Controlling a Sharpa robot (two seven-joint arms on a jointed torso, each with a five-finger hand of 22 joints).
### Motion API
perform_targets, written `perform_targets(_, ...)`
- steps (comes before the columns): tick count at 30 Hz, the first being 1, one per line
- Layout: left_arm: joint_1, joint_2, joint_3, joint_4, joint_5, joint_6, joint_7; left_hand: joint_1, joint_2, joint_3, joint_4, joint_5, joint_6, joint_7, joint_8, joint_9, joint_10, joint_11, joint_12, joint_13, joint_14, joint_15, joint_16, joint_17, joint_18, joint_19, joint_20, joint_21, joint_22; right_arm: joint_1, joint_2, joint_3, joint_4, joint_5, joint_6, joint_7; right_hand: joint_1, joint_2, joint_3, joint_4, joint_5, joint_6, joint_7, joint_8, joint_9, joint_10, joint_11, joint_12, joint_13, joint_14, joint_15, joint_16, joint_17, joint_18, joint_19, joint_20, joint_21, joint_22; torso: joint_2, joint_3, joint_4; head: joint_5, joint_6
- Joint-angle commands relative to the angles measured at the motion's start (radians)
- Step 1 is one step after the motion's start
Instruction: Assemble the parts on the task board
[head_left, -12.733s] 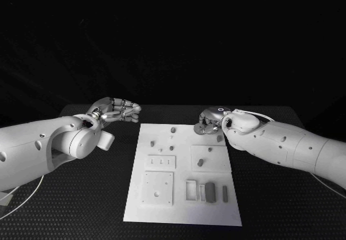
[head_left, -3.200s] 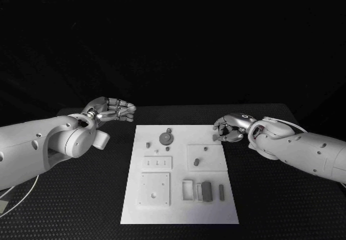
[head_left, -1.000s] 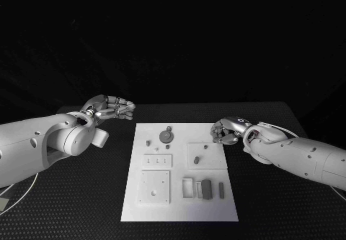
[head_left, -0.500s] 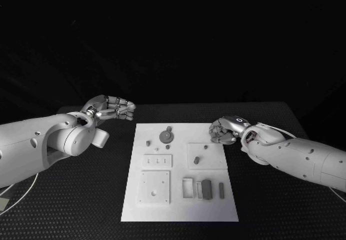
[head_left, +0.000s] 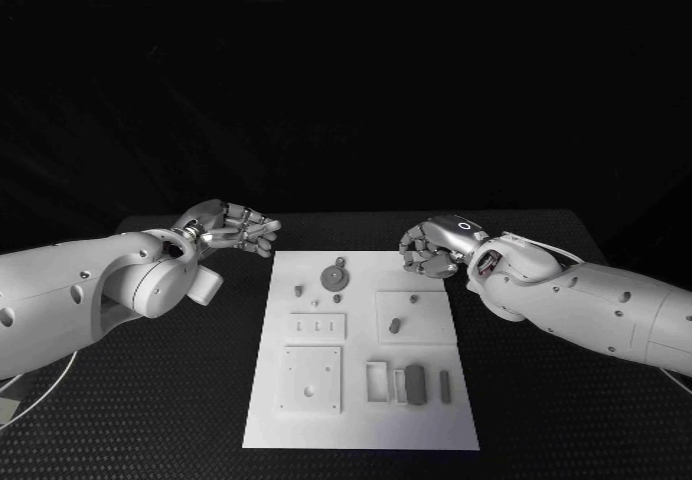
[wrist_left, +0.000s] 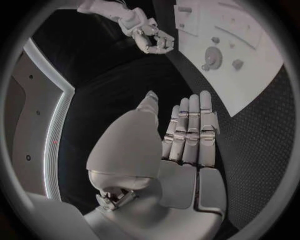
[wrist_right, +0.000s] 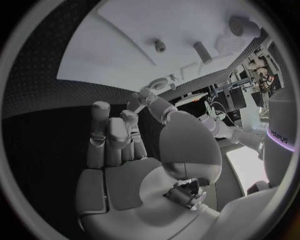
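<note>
My right hand (head_left: 430, 248) hovers at the far right corner of the task board (head_left: 366, 425), fingers curled in, holding nothing. My left hand (head_left: 235, 229), part open and unladen, hangs beside the board's far left corner. Small grey parts (head_left: 420, 383) lie on the board.

Dim scene — your light falls from overhead.
The white board (head_left: 361, 350) glows against the black table (head_left: 188, 380); wrist pictures bend straight edges — background stays dark.

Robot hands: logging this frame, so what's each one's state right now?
Left robot hand: part open, holding nothing.
Right robot hand: fingers curled, nothing seen in it.
</note>
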Motion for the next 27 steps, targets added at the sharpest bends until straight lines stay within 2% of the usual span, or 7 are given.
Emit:
perform_targets(1,0.000,0.011,0.000,0.016,-0.140,0.064,-0.114,-0.038,-0.004,-0.008,0.000,0.000,0.029,-0.011,0.010,0.001,0.037,-0.016,0.019,0.018,0.030,-0.016,0.024,0.030,0.012,0.028,-0.017,0.024,0.021,0.016,0.008,0.001,0.048,-0.072,0.014,-0.085,-0.004,-0.008,0.005,0.003,0.002,0.012,0.006,-0.006,0.001,-0.002,-0.004,0.004,0.001,0.003,-0.005,0.007,0.001,0.029,0.006,-0.003,0.004,0.022,-0.001,-0.0008,0.0000,0.004,0.006)
perform_targets(7,-0.002,0.033,0.000,0.032,-0.146,0.051,-0.176,-0.055,-0.002,-0.010,-0.001,-0.001,0.075,-0.030,0.018,-0.002,0.108,-0.055,0.067,0.074,0.086,-0.056,0.092,0.113,0.012,0.084,-0.057,0.087,0.080,0.036,0.039,0.003,0.112,-0.084,0.043,-0.130,-0.005,-0.010,0.006,0.007,0.002,0.016,0.005,-0.005,0.003,-0.003,-0.004,0.008,0.001,0.003,-0.006,0.009,0.003,0.029,0.007,-0.004,0.006,0.022,-0.002,-0.0002,0.0006,0.011,0.017)
perform_targets(8,-0.003,0.038,0.000,0.036,-0.144,0.046,-0.190,-0.052,0.001,-0.014,0.001,0.000,0.082,-0.032,0.015,-0.007,0.103,-0.057,0.076,0.092,0.077,-0.060,0.110,0.134,0.006,0.078,-0.065,0.101,0.102,0.038,0.048,0.003,0.124,-0.085,0.048,-0.139,-0.005,-0.010,0.006,0.007,0.002,0.016,0.005,-0.005,0.003,-0.003,-0.004,0.008,0.001,0.003,-0.006,0.009,0.003,0.029,0.007,-0.004,0.006,0.022,-0.002,0.0000,-0.0001,0.013,0.019)
perform_targets(14,-0.008,0.059,-0.002,0.054,-0.113,0.035,-0.229,-0.042,0.005,-0.016,0.000,-0.001,0.079,-0.028,0.000,-0.018,0.080,-0.055,0.089,0.130,0.061,-0.063,0.132,0.161,-0.002,0.062,-0.074,0.117,0.137,0.039,0.083,0.004,0.152,-0.093,0.065,-0.155,-0.006,-0.011,0.007,0.008,0.002,0.017,0.005,-0.005,0.003,-0.004,-0.004,0.010,0.001,0.003,-0.006,0.010,0.004,0.029,0.007,-0.004,0.006,0.022,-0.003,0.0011,0.0006,0.023,0.028)
perform_targets(21,-0.012,0.076,-0.006,0.085,-0.074,0.026,-0.250,-0.061,0.000,-0.024,0.000,-0.001,0.074,-0.024,-0.008,-0.023,0.064,-0.051,0.091,0.146,0.054,-0.063,0.136,0.169,-0.003,0.055,-0.075,0.120,0.149,0.038,0.124,0.004,0.161,-0.092,0.070,-0.155,-0.006,-0.010,0.007,0.010,0.001,0.018,0.005,-0.005,0.003,-0.004,-0.005,0.011,0.001,0.003,-0.006,0.011,0.004,0.029,0.008,-0.005,0.007,0.022,-0.003,-0.0004,-0.0001,0.036,0.030)
perform_targets(23,-0.013,0.077,-0.007,0.091,-0.073,0.024,-0.250,-0.062,0.000,-0.024,0.000,-0.001,0.073,-0.024,-0.009,-0.023,0.061,-0.050,0.091,0.148,0.053,-0.063,0.137,0.170,-0.003,0.054,-0.075,0.121,0.151,0.038,0.130,0.004,0.164,-0.092,0.072,-0.157,-0.007,-0.010,0.007,0.011,0.001,0.018,0.005,-0.005,0.004,-0.004,-0.005,0.011,0.001,0.003,-0.006,0.011,0.004,0.029,0.008,-0.005,0.007,0.022,-0.003,-0.0012,-0.0002,0.038,0.031)
perform_targets(27,-0.014,0.077,-0.007,0.103,-0.054,0.013,-0.245,-0.064,-0.001,-0.025,0.000,-0.001,0.073,-0.023,-0.011,-0.024,0.059,-0.050,0.091,0.151,0.053,-0.063,0.138,0.171,-0.003,0.053,-0.075,0.121,0.153,0.038,0.144,0.004,0.167,-0.093,0.076,-0.164,-0.009,-0.008,0.007,0.014,0.001,0.019,0.005,-0.006,0.004,-0.004,-0.005,0.013,0.000,0.003,-0.007,0.012,0.005,0.029,0.009,-0.005,0.008,0.022,-0.001,0.0000,0.0000,0.038,0.032)
